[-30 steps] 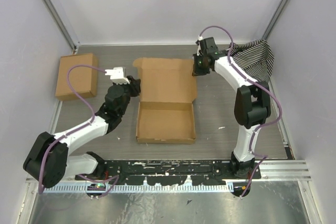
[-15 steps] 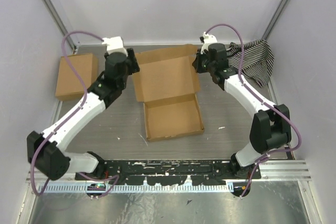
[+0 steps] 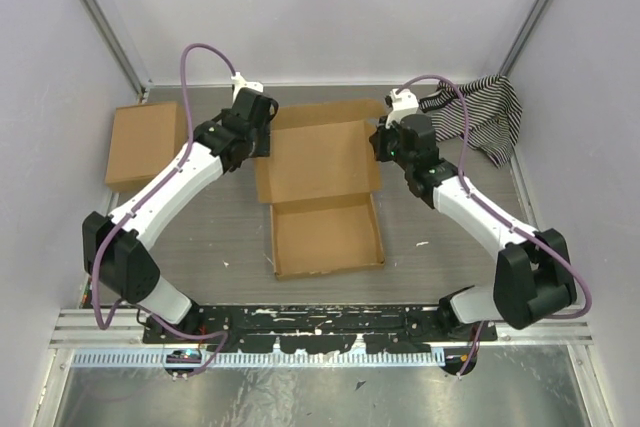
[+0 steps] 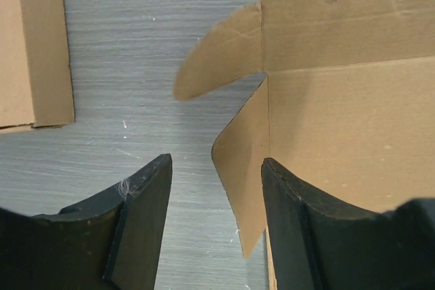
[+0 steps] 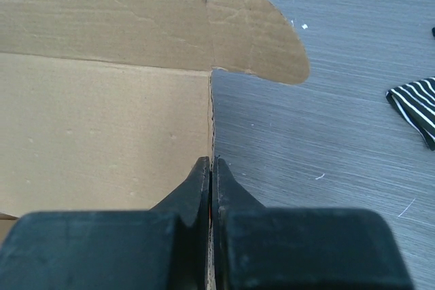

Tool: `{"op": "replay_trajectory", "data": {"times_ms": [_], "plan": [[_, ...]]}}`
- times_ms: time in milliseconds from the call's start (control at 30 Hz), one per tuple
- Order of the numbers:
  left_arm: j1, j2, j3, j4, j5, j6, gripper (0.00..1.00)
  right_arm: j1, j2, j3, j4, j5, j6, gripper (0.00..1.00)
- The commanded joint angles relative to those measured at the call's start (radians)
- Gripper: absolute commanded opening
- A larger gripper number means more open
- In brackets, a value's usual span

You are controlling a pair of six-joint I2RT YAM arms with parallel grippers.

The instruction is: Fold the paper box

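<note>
The right gripper (image 5: 211, 162) was pinched shut on the thin right edge of the paper box (image 3: 325, 232), a wide, shallow brown cardboard mailer with cut flaps. The left gripper (image 4: 215, 168) was open wide at the left edge of the paper box. Its two black fingers (image 4: 146, 215) sat on either side of a small side flap (image 4: 241, 168) that stood up on its edge. I could not tell if they touched it.

The paper box lay open on the grey, streaky table (image 3: 220, 237). Its tray part was on the near side and its big flat lid (image 3: 320, 157) on the far side. A round flap (image 5: 255, 32) stuck out at the lid's far corner.

The cardboard looked light, dull and not slippery. It seemed stiff in the flat parts but easy to bend at the creases, and a thin edge could crumple. Holding both side edges of the lid looked best, so it would lift evenly.

A squarer, blockier brown cardboard box (image 3: 146, 144) sat well to the left of the paper box. A soft black-and-white striped cloth (image 3: 480, 112) lay bunched past its far right corner
</note>
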Motion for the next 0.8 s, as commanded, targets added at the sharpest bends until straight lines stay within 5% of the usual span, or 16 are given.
{"op": "replay_trajectory", "data": {"times_ms": [0, 433, 600, 767], "plan": [[0.008, 0.022, 0.058, -0.052, -0.018, 0.016, 0.62, 0.006, -0.087, -0.019, 0.104, 0.025, -0.019, 0.01], [0.009, 0.074, 0.067, -0.01, 0.04, 0.025, 0.28, 0.009, -0.117, 0.018, 0.012, -0.013, -0.022, 0.01], [0.009, 0.067, 0.055, 0.025, 0.093, 0.033, 0.03, 0.009, -0.091, 0.056, -0.043, -0.023, -0.02, 0.02], [0.009, 0.037, 0.017, 0.074, 0.125, 0.034, 0.0, 0.008, -0.089, 0.062, -0.055, -0.026, -0.019, 0.02]]}}
